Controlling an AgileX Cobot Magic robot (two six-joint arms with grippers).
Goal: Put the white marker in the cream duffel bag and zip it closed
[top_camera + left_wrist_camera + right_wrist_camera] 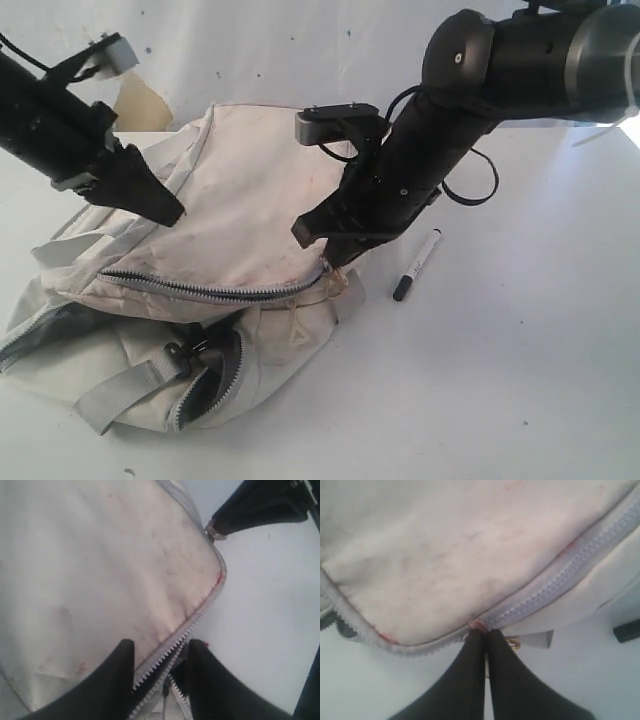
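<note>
The cream duffel bag (240,180) lies on the white table, reddish smudges on its top panel (100,555) (445,540). My left gripper (170,212) (161,647) is part open above the bag's toothed zipper edge (200,605) at the bag's left. At the right end of the zipper, my right gripper (335,258) (485,631) is shut on the zipper pull (479,625) (212,532). Between the two grippers the zipper teeth stand apart. The white marker (418,262), black cap toward the front, lies on the table just right of the right gripper, outside the bag.
A grey webbing strap (120,395) and a metal ring (185,350) hang at the bag's front, beside a second, partly open zipper (215,385). Bare white table (520,380) stretches to the right and front. A wall stands close behind the bag.
</note>
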